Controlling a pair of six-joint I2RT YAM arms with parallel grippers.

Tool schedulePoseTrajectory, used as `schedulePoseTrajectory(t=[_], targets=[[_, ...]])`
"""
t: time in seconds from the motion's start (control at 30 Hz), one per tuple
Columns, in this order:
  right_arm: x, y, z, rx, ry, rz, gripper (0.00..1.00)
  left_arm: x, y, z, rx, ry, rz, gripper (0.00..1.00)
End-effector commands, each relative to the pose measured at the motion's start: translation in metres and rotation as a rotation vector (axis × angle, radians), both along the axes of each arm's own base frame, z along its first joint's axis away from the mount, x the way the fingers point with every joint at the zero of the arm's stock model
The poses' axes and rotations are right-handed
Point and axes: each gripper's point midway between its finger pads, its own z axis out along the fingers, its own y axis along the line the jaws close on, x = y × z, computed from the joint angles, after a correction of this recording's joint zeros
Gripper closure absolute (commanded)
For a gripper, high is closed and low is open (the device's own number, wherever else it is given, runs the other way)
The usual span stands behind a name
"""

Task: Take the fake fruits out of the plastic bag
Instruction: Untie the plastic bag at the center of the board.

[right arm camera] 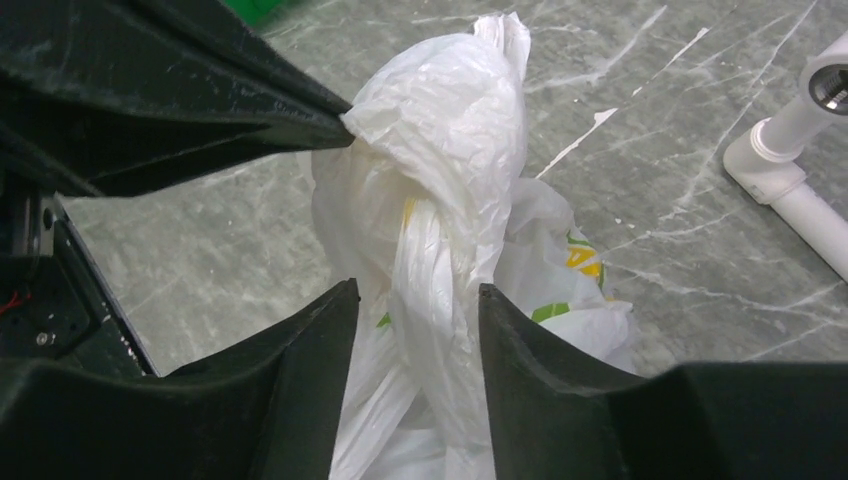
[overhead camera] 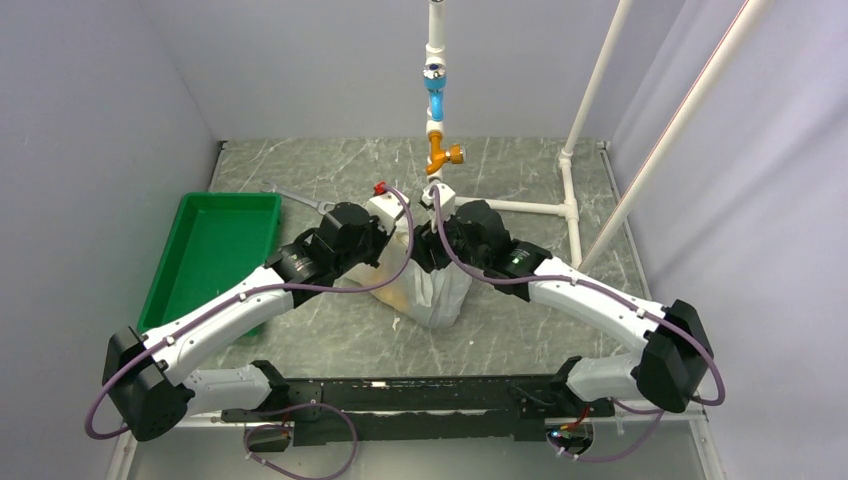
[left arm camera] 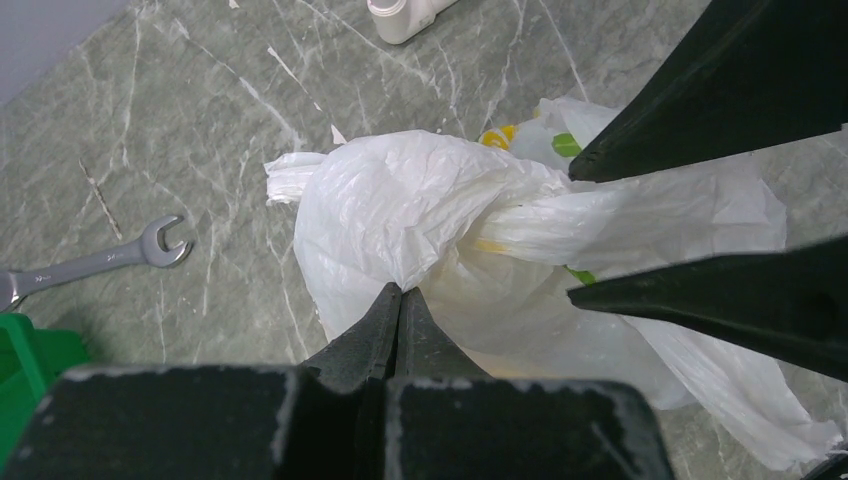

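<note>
The plastic bag (overhead camera: 438,298) stands at the table's middle, its handles tied in a knot (right arm camera: 440,130) on top. My left gripper (left arm camera: 400,292) is shut, pinching a fold of the bag just under the knot; its fingers also show in the right wrist view (right arm camera: 300,115). My right gripper (right arm camera: 415,295) is open, its jaws standing either side of the twisted handle strand (right arm camera: 430,300) below the knot without closing on it. The fake fruits are hidden inside the bag; only a faint yellowish tint (left arm camera: 520,345) shows through the plastic.
A green tray (overhead camera: 210,250) lies at the left. A steel wrench (left arm camera: 100,260) lies on the marble table left of the bag. A white pipe frame (overhead camera: 530,207) with coloured valves stands just behind the bag, and its foot shows in the right wrist view (right arm camera: 790,170).
</note>
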Motion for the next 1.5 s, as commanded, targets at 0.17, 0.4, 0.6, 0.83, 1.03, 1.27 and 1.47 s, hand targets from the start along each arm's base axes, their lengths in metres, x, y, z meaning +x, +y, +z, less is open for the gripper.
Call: schedulePoseTrajectory(t=[0.17, 0.4, 0.6, 0.83, 1.03, 1.27, 1.47], targets=[[0.012, 0.009, 0.024, 0.021, -0.099, -0.042, 0.66, 0.004, 0.000, 0.021, -0.056, -0.056, 0.014, 1.00], [0.025, -0.023, 0.032, 0.022, -0.148, -0.224, 1.00, 0.005, 0.000, 0.021, -0.056, -0.056, 0.024, 1.00], [0.028, -0.072, 0.037, 0.062, -0.200, -0.442, 1.00, 0.013, 0.014, 0.019, -0.030, -0.064, 0.116, 1.00], [0.016, -0.097, 0.037, 0.162, -0.211, -0.479, 1.00, 0.012, 0.013, 0.019, -0.033, -0.059, 0.113, 1.00], [-0.005, -0.040, 0.041, 0.121, -0.157, -0.136, 1.00, 0.004, 0.004, 0.027, -0.081, -0.087, 0.033, 0.96], [-0.024, -0.015, 0.043, 0.162, -0.147, 0.046, 1.00, 0.002, 0.009, 0.038, -0.099, -0.123, 0.038, 0.43], [-0.030, -0.001, 0.034, 0.147, -0.106, 0.122, 1.00, -0.001, 0.012, 0.046, -0.130, -0.174, 0.026, 0.12]])
